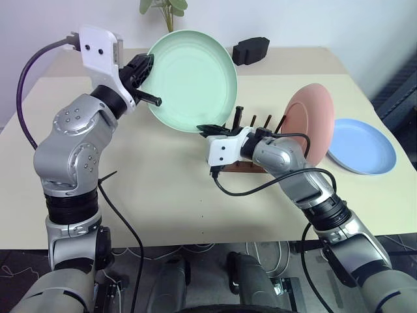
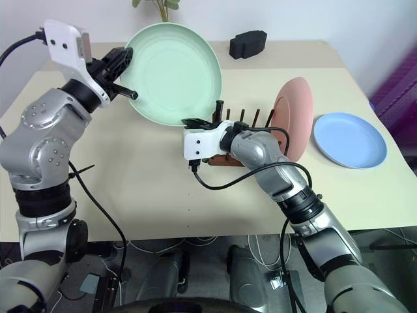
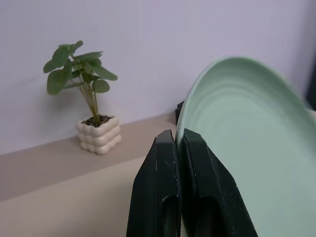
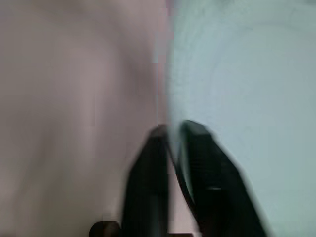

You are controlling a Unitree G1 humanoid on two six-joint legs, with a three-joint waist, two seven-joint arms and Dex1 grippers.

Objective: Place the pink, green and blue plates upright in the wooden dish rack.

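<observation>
Overhead, both arms raised, each gripper (image 1: 144,68) (image 1: 210,128) pinching the green plate (image 1: 192,81).

Overhead stereo pair, 2 close wrist views

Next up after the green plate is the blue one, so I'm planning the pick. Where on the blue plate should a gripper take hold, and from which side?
Probably the raised rim. The blue plate lies flat on the table, off to the right of the dish rack, so only its edge offers anything to pinch. The near-right edge looks best for the right gripper, coming in low, since the pink plate stands close on the other side.
</observation>
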